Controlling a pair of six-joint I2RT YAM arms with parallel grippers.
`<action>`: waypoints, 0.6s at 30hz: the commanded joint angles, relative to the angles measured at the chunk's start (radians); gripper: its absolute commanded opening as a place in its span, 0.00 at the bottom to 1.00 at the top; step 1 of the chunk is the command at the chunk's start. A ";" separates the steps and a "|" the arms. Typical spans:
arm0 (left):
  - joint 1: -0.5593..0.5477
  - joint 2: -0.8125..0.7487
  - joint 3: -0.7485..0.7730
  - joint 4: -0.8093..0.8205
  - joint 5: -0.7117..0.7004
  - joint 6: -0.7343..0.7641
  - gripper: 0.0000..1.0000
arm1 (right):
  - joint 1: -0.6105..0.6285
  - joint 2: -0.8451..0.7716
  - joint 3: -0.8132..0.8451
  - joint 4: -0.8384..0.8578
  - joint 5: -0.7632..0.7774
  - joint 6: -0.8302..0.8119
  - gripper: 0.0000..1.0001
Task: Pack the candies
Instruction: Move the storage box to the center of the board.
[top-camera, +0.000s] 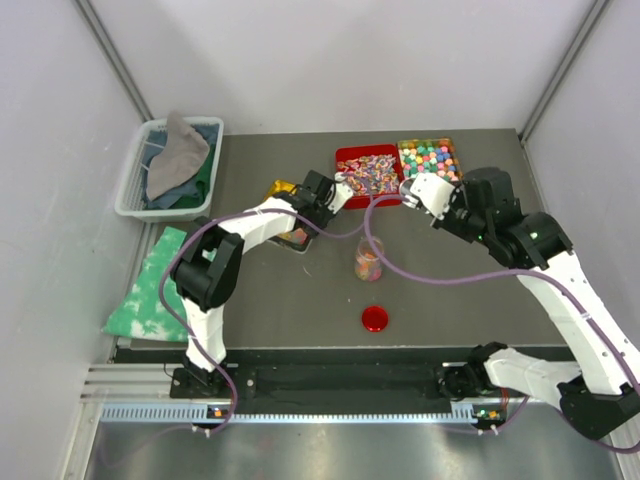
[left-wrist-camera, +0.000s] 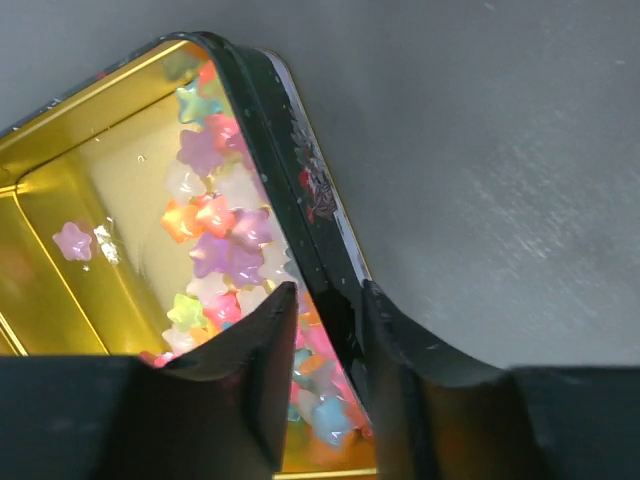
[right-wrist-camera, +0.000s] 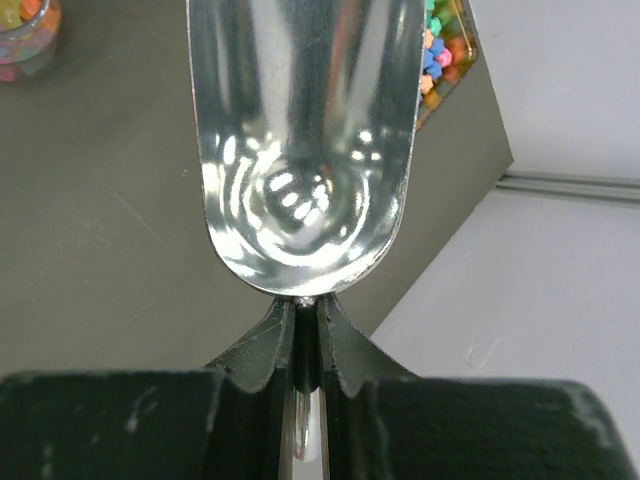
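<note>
The left gripper reaches down over a black rectangular tin with a shiny gold inside, which lies on the dark grey table left of centre. Its fingers straddle the tin's long right wall, one inside and one outside, and are closing on that wall, but they are not yet grasping the tin. Small translucent star-shaped candies in pink, purple, orange, green and blue lie heaped along the inner side of that wall, and a single pink one lies apart on the gold floor. The right gripper hangs near the far right of the table with its fingers clenched on the thin handle of a polished metal scoop, whose bowl shows only reflections. At the far edge sits a red square tray holding small mixed pink-and-white candies, and just to its right a second tray holds round pastel candy balls. A small clear jar with some multicoloured candies in it stands upright near the middle of the table, and a red round lid lies flat nearer the arms, apart from it. A pale plastic basket of grey and green cloths sits at the far left, with a green patterned cloth lying nearer.
</note>
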 joint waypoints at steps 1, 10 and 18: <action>0.003 0.015 0.037 0.057 -0.058 0.011 0.34 | -0.015 -0.034 -0.018 0.086 -0.034 0.048 0.00; 0.078 0.082 0.078 0.092 -0.084 0.066 0.24 | -0.013 -0.047 -0.073 0.120 -0.034 0.081 0.00; 0.182 0.235 0.301 0.062 -0.096 0.110 0.27 | -0.013 -0.034 -0.091 0.146 -0.029 0.095 0.00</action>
